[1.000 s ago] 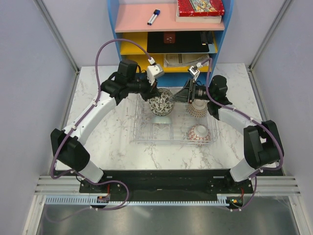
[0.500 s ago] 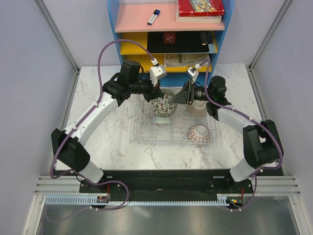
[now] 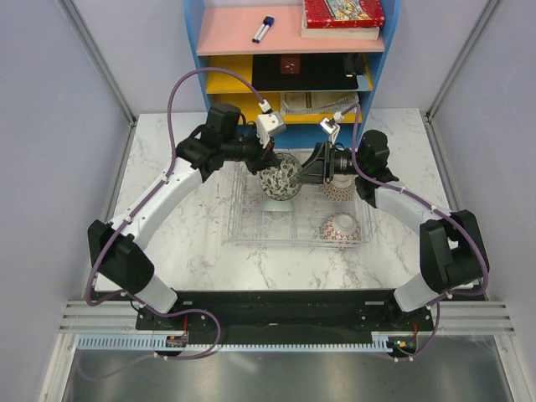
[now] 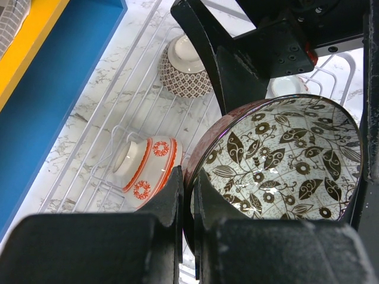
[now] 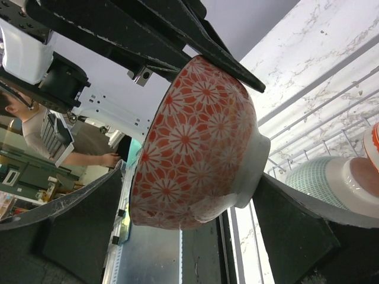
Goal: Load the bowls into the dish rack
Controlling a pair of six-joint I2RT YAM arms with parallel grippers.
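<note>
My left gripper [image 4: 188, 177] is shut on the rim of a bowl [image 4: 278, 160] with a brown leaf pattern inside, held on edge over the far side of the clear dish rack [image 3: 251, 228]. The same bowl [image 5: 195, 136] shows an orange flowered outside in the right wrist view. My right gripper [image 5: 189, 183] stands open around it, with a gap at the left finger [image 5: 77, 219]. In the rack rest a brown-patterned bowl [image 4: 183, 68], an orange-red and white bowl [image 4: 148, 168] and a grey-green bowl [image 5: 314, 177].
The blue shelf unit [image 3: 289, 126] stands right behind the rack, holding a marker [image 3: 263, 28] and a red box [image 3: 343, 12]. Both arms crowd over the rack's far half. Marble tabletop [image 3: 167, 243] lies to either side of the rack.
The left gripper has held its bowl almost still. The right jaws have spread wider around it.
</note>
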